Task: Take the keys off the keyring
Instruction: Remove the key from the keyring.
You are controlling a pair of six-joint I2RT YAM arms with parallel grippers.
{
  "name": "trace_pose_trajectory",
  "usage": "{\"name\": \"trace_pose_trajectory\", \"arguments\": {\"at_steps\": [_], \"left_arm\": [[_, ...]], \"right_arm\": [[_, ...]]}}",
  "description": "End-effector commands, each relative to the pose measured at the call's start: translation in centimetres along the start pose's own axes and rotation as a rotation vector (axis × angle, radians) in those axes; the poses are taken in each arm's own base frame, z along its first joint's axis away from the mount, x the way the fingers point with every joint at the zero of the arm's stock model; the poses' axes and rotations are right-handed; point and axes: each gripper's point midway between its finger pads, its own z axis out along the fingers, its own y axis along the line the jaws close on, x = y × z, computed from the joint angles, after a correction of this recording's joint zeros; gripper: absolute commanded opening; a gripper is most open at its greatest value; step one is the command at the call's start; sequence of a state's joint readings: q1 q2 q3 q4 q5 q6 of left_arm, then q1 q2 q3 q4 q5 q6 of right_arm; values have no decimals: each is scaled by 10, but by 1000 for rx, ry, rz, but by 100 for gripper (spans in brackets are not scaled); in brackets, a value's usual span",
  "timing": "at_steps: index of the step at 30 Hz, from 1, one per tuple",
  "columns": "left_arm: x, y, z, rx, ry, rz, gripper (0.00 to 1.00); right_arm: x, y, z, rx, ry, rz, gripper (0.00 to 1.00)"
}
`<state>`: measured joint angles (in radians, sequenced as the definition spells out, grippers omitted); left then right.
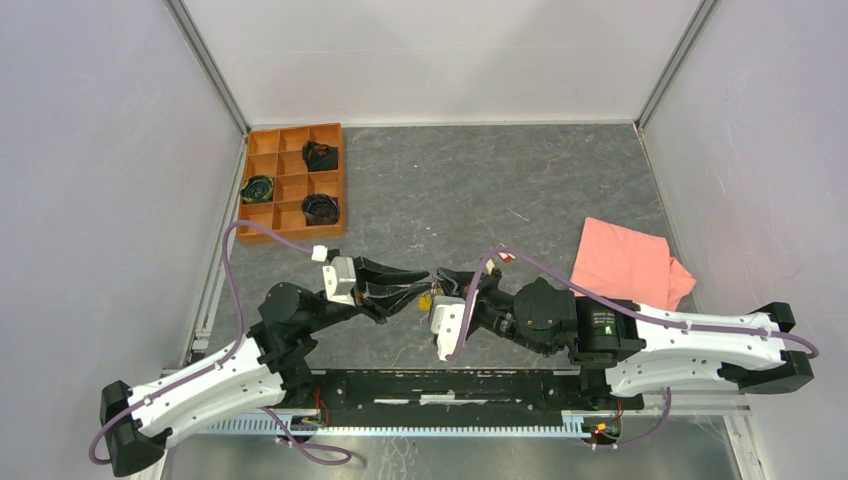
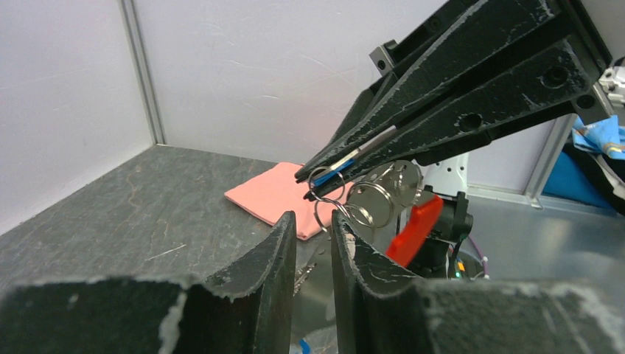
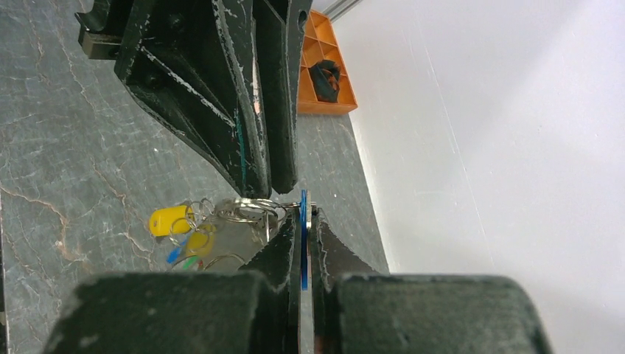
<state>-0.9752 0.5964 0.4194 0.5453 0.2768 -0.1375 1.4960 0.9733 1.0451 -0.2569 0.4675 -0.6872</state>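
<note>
Hanging clear of the counter (image 1: 520, 180), the keyring (image 2: 368, 203) sat between the two gripper tips. The other keys (image 3: 184, 228), a yellow key (image 3: 169, 220) among them, bunched to one side.

Right gripper (image 3: 304, 214): closed flat on the head of the blue key (image 3: 304, 251).

Left gripper (image 2: 313, 228): nearly closed, slim gap showing, ring wire running down into it. Could not tell whether it actually pinched the wire.

Judgement: the step in hand was working the blue key off the coil. To do it well, the left should clamp the ring firmly near the split. The right should slide the key along the wire, following its curve, not pull straight out.

Risk: the ring twists or slips free.

Pink cloth (image 1: 625, 265) and orange tray (image 1: 294, 128) lay well apart, not involved.
</note>
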Motion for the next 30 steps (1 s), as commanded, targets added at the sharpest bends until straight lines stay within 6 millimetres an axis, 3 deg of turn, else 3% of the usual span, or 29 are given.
{"name": "trace_pose_trajectory", "arguments": {"at_steps": [1,18,30], "left_arm": [[-17,-9,7,68,-3,79,31],[-18,-15,6,106,83,86,30],[-30,-14,2,94,72,145,30]], "right_arm": [[-29,-37,-14,88,-96,38,0],[-25,-44,-15,141,-58,-11,0],[-36,-31,-18,109,-183,-106,0]]}}
